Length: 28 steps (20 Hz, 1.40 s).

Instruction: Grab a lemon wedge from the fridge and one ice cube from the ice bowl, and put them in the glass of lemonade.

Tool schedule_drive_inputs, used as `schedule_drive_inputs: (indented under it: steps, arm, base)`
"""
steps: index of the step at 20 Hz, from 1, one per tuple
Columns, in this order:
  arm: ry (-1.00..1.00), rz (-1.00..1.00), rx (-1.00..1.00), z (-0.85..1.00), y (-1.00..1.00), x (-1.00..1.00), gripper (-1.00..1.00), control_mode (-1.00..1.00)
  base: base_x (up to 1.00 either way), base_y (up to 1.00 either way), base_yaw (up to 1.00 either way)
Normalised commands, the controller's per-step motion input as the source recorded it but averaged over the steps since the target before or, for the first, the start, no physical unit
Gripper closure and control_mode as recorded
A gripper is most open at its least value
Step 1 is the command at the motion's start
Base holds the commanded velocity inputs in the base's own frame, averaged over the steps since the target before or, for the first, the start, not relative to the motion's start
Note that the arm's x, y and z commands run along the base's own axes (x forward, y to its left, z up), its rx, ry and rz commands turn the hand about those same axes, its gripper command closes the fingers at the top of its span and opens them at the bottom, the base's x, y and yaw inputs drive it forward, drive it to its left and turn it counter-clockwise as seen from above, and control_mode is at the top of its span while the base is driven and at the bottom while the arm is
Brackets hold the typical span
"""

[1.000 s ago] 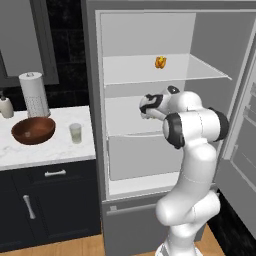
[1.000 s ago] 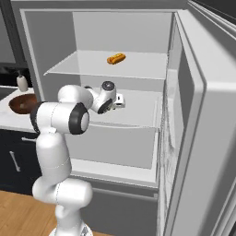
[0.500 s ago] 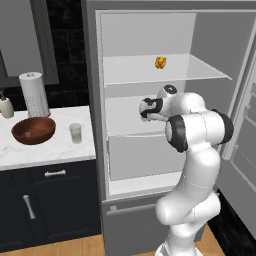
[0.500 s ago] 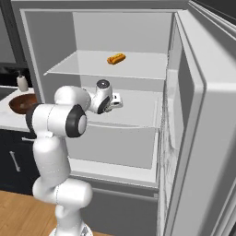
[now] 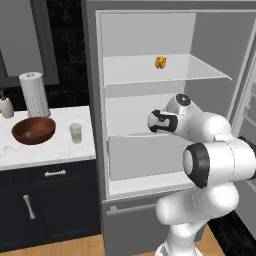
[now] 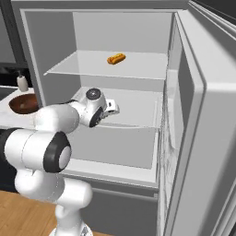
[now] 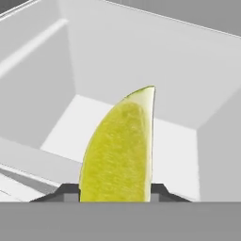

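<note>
Gripping lemon wedge (image 7: 120, 150) (fridge (image 7: 141, 61) interior)

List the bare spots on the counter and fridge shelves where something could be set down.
Free: the marble counter in front of the ice bowl and the glass of lemonade; the upper fridge shelf either side of the orange-red food item. Crowded: the counter's back, with paper towel roll and soap bottle; the middle shelf, where the gripper holds the lemon wedge.

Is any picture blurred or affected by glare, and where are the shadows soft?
Hand view: the yellow-green lemon wedge looks soft and slightly blurred, so close to the camera. Left base view: even light, no glare, a faint shadow beside the reddish-brown wooden bowl. Right base view: the grey fridge looks flat and evenly shaded.
</note>
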Motion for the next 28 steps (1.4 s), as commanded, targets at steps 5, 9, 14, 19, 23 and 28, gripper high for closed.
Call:
schedule_drive_inputs:
  steps: [5,9,14,19,23,28]
  arm:
    - [-0.03,-0.02,0.0,1.0,-0.15,-1.0,1.0,-1.0]
    - [0.02,-0.02,0.0,0.86,-0.01,-1.0,1.0,-1.0]
    - [0.04,0.0,0.0,0.27,0.0,-1.0,1.0,-1.0]
    - [0.0,0.0,0.0,-0.19,0.0,-1.0,1.0,-1.0]
    - [0.0,0.0,0.0,0.02,0.0,-1.0,1.0,-1.0]
    - [0.0,0.0,0.0,0.03,0.05,-0.94,1.0,-1.0]
  base:
    - [0.0,0.0,0.0]
    - [0.0,0.0,0.0]
    - [0.0,0.0,0.0]
    - [0.0,0.0,0.0]
    - [0.0,0.0,0.0]
    - [0.0,0.0,0.0]
